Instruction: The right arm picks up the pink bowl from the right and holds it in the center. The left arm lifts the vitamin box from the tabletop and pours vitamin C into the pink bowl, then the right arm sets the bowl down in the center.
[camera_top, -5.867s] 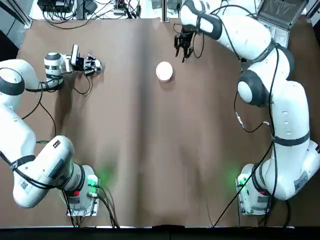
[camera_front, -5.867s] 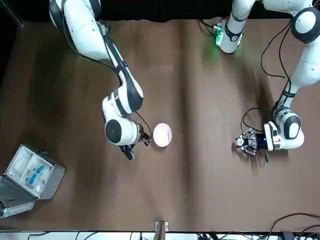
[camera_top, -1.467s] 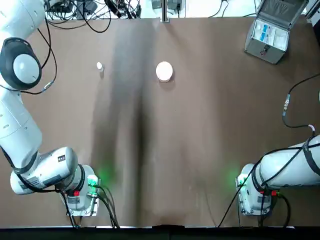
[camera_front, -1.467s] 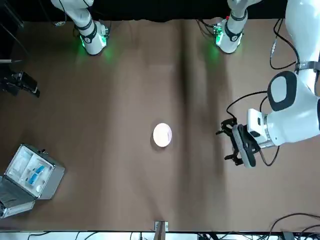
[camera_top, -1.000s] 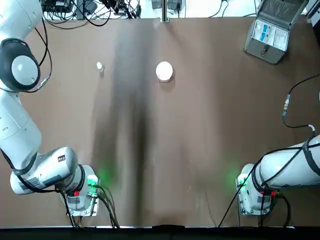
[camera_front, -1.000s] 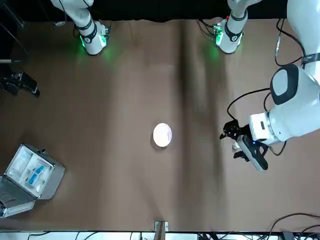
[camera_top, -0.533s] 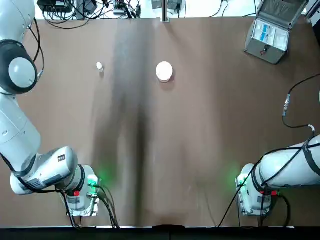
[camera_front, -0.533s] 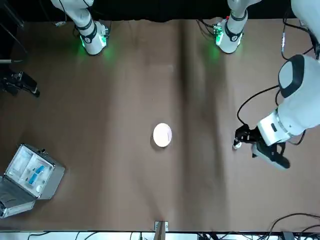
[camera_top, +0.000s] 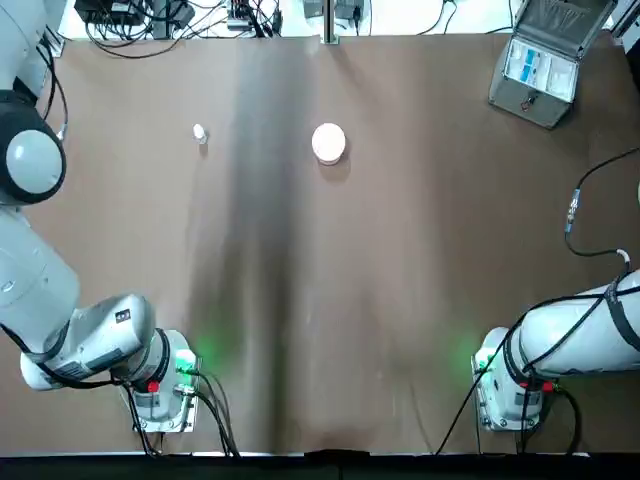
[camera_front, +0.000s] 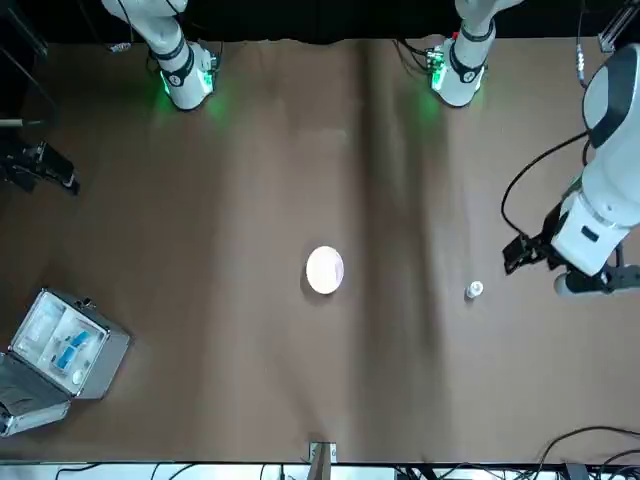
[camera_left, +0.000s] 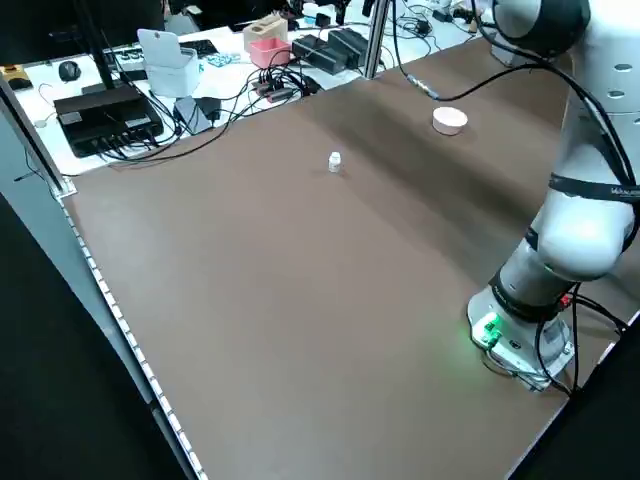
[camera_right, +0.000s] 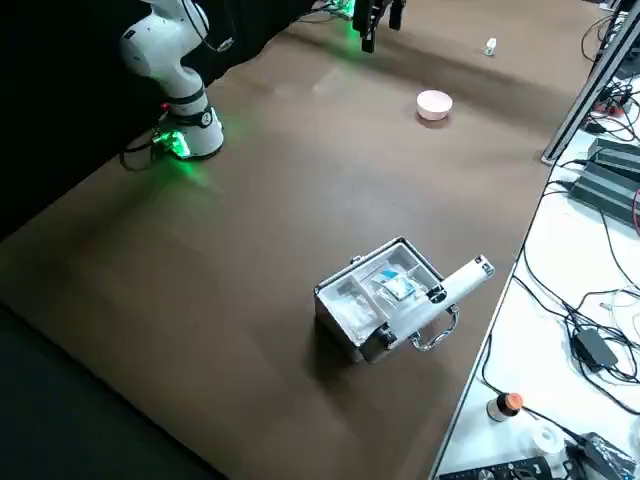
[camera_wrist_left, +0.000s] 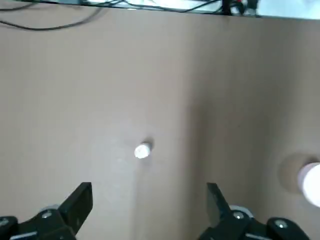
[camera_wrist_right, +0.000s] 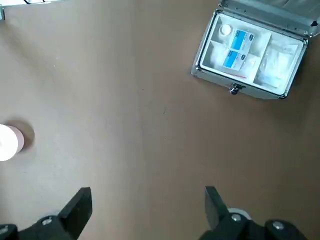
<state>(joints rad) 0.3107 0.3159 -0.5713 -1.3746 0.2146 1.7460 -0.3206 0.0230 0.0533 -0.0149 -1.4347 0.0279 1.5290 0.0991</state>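
The pink bowl (camera_top: 328, 142) (camera_front: 325, 270) sits upright on the brown tabletop (camera_top: 400, 280), at the far centre, with nothing touching it. The vitamin box (camera_top: 199, 132) (camera_front: 474, 290) is a tiny white container standing alone on the table to the bowl's left. My left gripper (camera_wrist_left: 149, 197) (camera_front: 515, 256) hangs open and empty, raised beside the box and clear of it. In the left wrist view the box (camera_wrist_left: 142, 151) lies ahead between the spread fingers. My right gripper (camera_wrist_right: 147, 197) is open and empty, high over the table, with the bowl (camera_wrist_right: 10, 141) far off.
An open grey hinged case (camera_top: 535, 65) (camera_right: 385, 295) with blue-white contents stands at the far right corner. Both arm bases (camera_top: 160, 385) (camera_top: 510, 385) glow green at the near edge. Cables and equipment (camera_left: 110, 105) lie beyond the far edge.
The left arm has swung away from the vitamin box toward the table's left side, leaving the box standing free. The bowl and box have not moved, but the right arm has.
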